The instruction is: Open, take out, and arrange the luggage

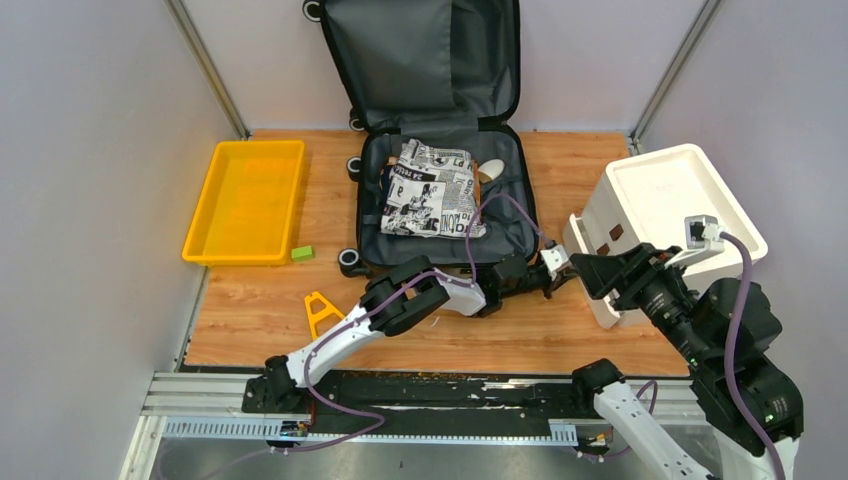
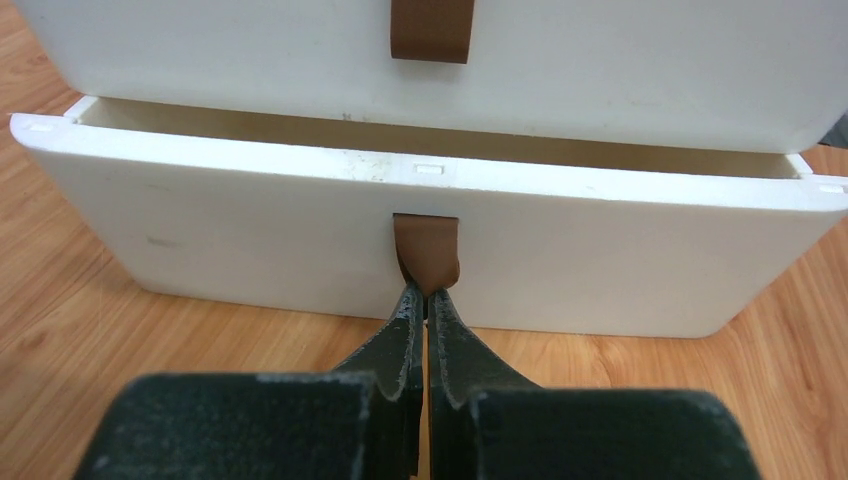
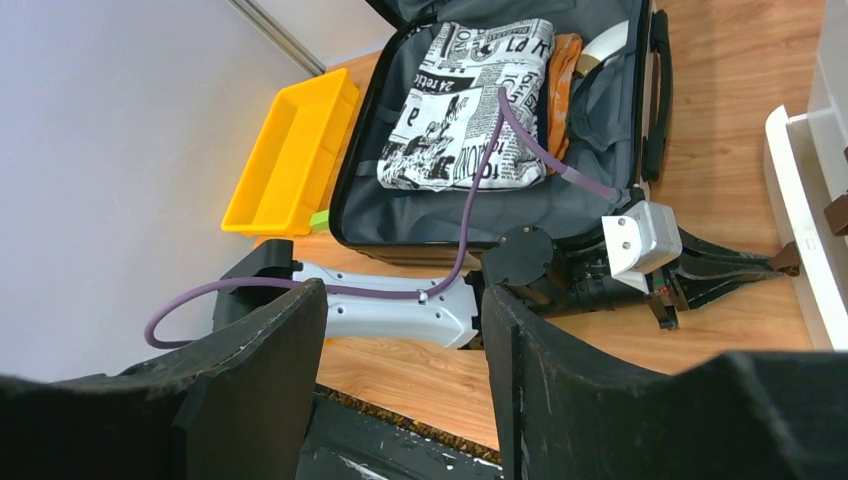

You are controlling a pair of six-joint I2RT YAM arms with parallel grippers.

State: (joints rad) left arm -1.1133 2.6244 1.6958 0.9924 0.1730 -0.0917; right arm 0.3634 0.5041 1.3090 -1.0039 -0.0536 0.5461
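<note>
The luggage (image 1: 500, 228) lies open at the back middle, its lid (image 1: 420, 60) upright against the wall. In its dark grey base lie a newspaper-print cloth (image 1: 432, 190), an orange item (image 3: 565, 80) and a white object (image 1: 492, 170). It also shows in the right wrist view (image 3: 480, 215). My left gripper (image 2: 428, 292) is shut on the brown pull tab (image 2: 425, 250) of a white drawer (image 2: 250, 230), which stands slightly pulled out; it shows from above too (image 1: 567, 262). My right gripper (image 3: 400, 300) is open and empty, held above the table's right front (image 1: 588, 270).
The white drawer unit (image 1: 670, 195) stands at the right, with a second brown tab (image 2: 430, 30) on its upper drawer. A yellow tray (image 1: 245, 200) lies at the left, a small green block (image 1: 302, 254) beside it, and an orange triangular piece (image 1: 320, 310) nearer the front.
</note>
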